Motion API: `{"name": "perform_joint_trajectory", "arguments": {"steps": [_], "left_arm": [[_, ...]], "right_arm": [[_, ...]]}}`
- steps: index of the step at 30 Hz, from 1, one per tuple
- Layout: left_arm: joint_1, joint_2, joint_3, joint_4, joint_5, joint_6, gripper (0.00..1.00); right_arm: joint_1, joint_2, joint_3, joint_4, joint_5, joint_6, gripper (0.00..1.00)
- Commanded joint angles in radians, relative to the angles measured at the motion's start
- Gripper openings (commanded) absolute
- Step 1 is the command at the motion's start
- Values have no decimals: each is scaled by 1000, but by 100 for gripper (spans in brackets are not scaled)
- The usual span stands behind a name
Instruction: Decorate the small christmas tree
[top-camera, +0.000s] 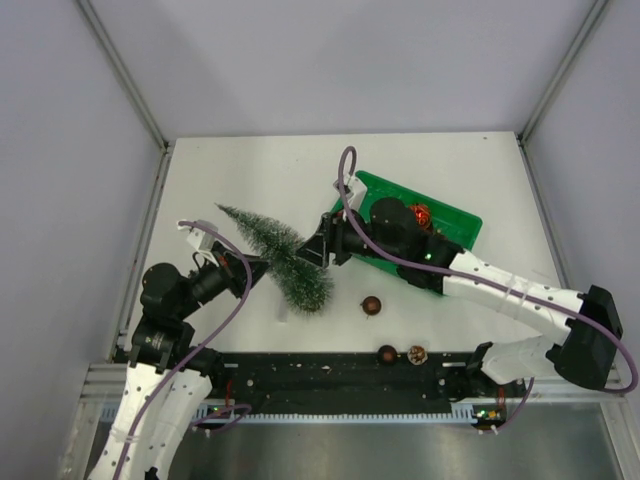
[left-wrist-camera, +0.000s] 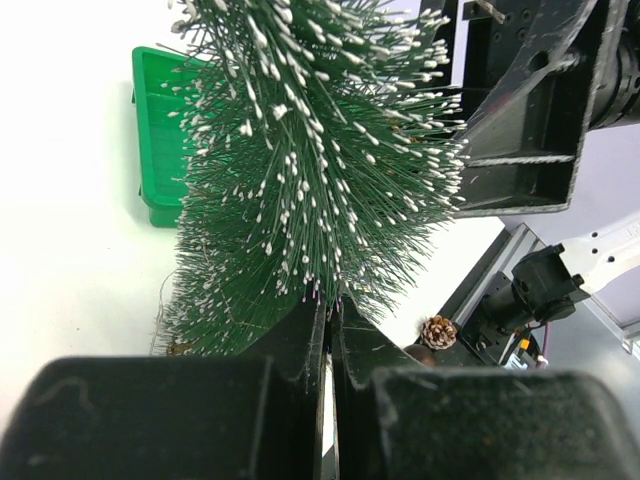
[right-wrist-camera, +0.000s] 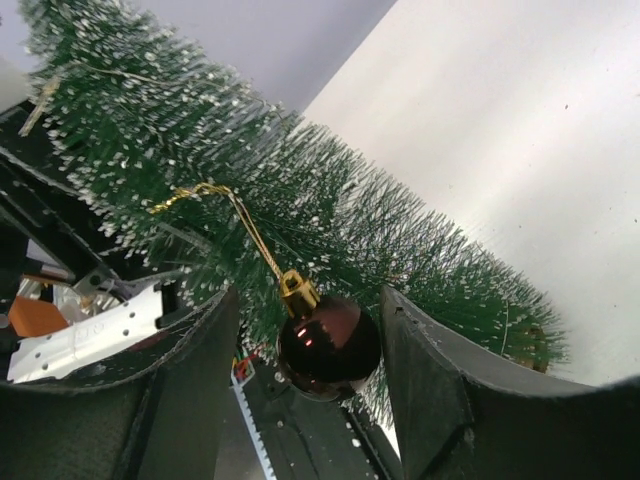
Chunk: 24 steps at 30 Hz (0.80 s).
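The small christmas tree (top-camera: 281, 256) is a frosted green bottle-brush cone, tilted with its tip toward the far left. My left gripper (top-camera: 260, 266) is shut on it from the left; the left wrist view has the jaws (left-wrist-camera: 333, 308) pinched into the bristles (left-wrist-camera: 310, 180). A dark red bauble (right-wrist-camera: 328, 345) hangs from a gold cord (right-wrist-camera: 250, 230) hooked into the tree (right-wrist-camera: 330, 210). My right gripper (right-wrist-camera: 310, 325) is open around the bauble, with a clear gap at its left finger. In the top view the right gripper (top-camera: 313, 250) is against the tree's right side.
A green tray (top-camera: 462, 216) lies behind the right arm and holds a red ornament (top-camera: 421, 214). A brown bauble (top-camera: 371, 306) lies on the table near the tree. Another brown ball (top-camera: 386, 353) and a pinecone (top-camera: 417, 354) sit at the near edge.
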Motion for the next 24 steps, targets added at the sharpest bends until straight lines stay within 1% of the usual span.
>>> {"name": "perform_joint_trajectory", "arguments": {"steps": [1, 7, 11, 13, 16, 18, 19, 21, 24], "left_arm": [[3, -2, 17, 75, 17, -4, 0], [3, -5, 20, 72, 18, -3, 0], [3, -2, 24, 68, 21, 3, 0], [3, -2, 27, 66, 21, 3, 0], [3, -2, 27, 63, 21, 10, 0], [3, -2, 29, 60, 21, 13, 0], [3, -3, 29, 59, 21, 14, 0], [3, -2, 32, 52, 20, 16, 0], [3, -2, 40, 42, 20, 25, 0]], "right_arm": [[5, -66, 53, 0, 27, -33, 58], [-15, -109, 73, -101, 72, -73, 59], [-67, -175, 68, -181, 133, -87, 62], [-116, -201, 74, -257, 203, -86, 63], [-210, -206, 92, -426, 419, -64, 64], [-309, -180, 99, -588, 519, -12, 64], [-361, -161, 91, -633, 562, 5, 64], [-438, -132, 56, -689, 624, 23, 64], [-516, -111, -25, -689, 673, 31, 64]]}}
